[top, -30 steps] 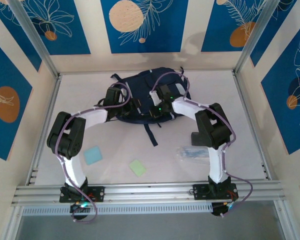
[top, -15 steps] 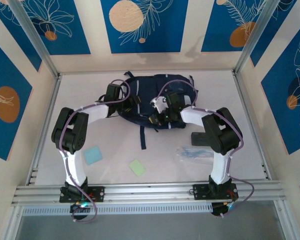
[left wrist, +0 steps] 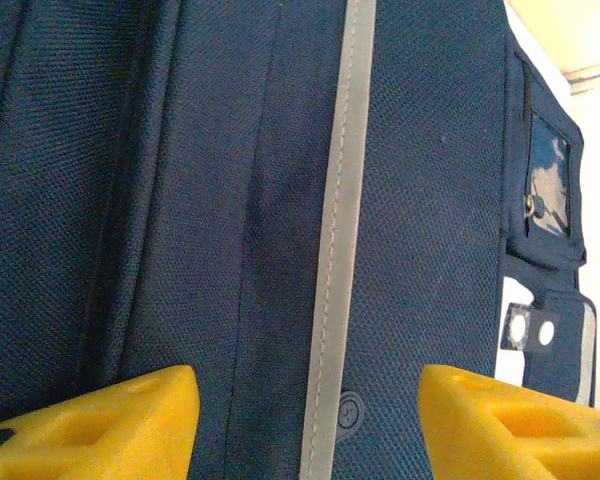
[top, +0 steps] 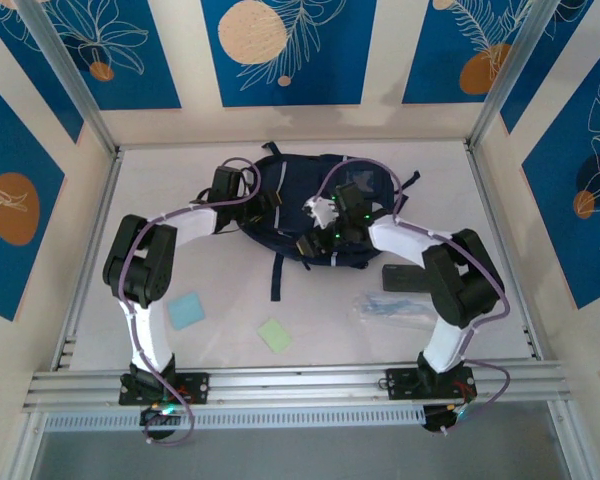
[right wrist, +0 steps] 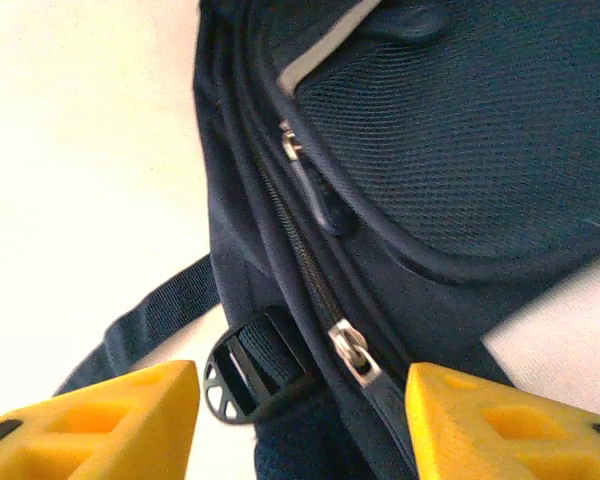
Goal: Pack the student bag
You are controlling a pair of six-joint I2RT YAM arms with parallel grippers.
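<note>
The bag (top: pixel 292 182) lies flat on the surface (top: pixel 205 268), directly under both end effectors, which hang over it from either side.

In the left wrist view, the left end effector (left wrist: pixel 310 420) has its yellow fingertips (left wrist: pixel 100 418) spread wide, with nothing between them. Bag fabric lies just beyond them. A grey stripe (left wrist: pixel 335 250) runs straight ahead through the gap, and a snap (left wrist: pixel 348 408) sits just right of it, close to the tips. Ahead and to the right is a small clear window pocket (left wrist: pixel 548 185), and nearer, beside the right tip, a light patch (left wrist: pixel 532 330) with two dots.

In the right wrist view, the right end effector (right wrist: pixel 300 420) is also spread and grips nothing. A zip line runs from the gap away and to the left, with a metal pull (right wrist: pixel 352 352) just ahead of the right tip and a second pull (right wrist: pixel 292 145) farther out. A round black buckle (right wrist: pixel 242 378) lies just ahead between the tips, nearer the left one, and its strap (right wrist: pixel 150 325) trails off left over the pale surface.

In the top view, a loose bag strap (top: pixel 277 275) reaches toward the arm bases, just left of the right end effector. Well behind the left end effector, near its arm's base, lie a blue card (top: pixel 187 310) and a green card (top: pixel 275 334). A clear packet (top: pixel 390 305) and a dark item (top: pixel 395 274) lie beside the right arm.
</note>
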